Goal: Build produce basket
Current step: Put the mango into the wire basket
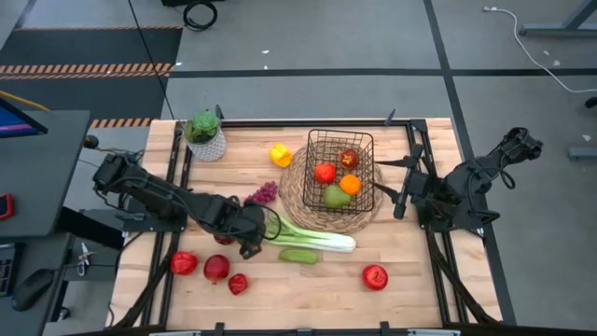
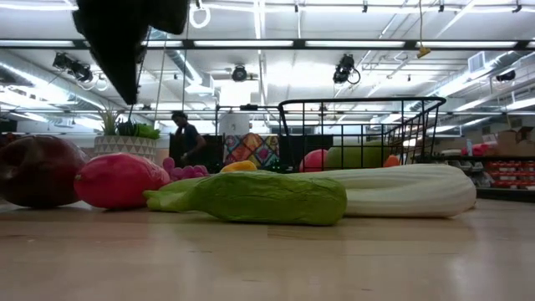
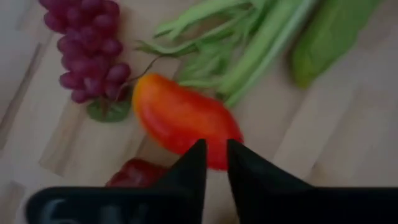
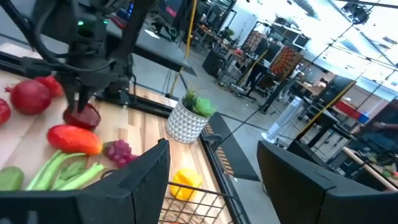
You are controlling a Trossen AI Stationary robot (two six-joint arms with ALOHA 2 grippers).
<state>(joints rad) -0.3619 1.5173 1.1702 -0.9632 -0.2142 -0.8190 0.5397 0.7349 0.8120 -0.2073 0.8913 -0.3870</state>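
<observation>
the left gripper hangs low over the middle of the wooden table, right above a long red-orange pepper, its two dark fingers nearly together with only a thin slit between them and nothing caught in it. the first risk, as i judge it, is that jaws this narrow cannot straddle the pepper; pushed down as they stand, they would press on its smooth rounded top and roll or skid it aside, perhaps into the bunch of purple grapes just beside its one end or the dark red apple lying near it. a second risk is a pinch at the tapered end, which would likely slip.

the pepper lies flat, well short of the black wire-grid basket, which stands on a round woven straw mat toward the table's far edge (already holding some fruit). its long axis runs roughly from the table's far side toward its near side, one end close to the leek's leafy greens. the finger gap seems to lie more along that axis than across it, so the wrist must turn for a grasp over the narrow width.

the right gripper waits by the basket's right side, fingers wide apart and empty.
</observation>
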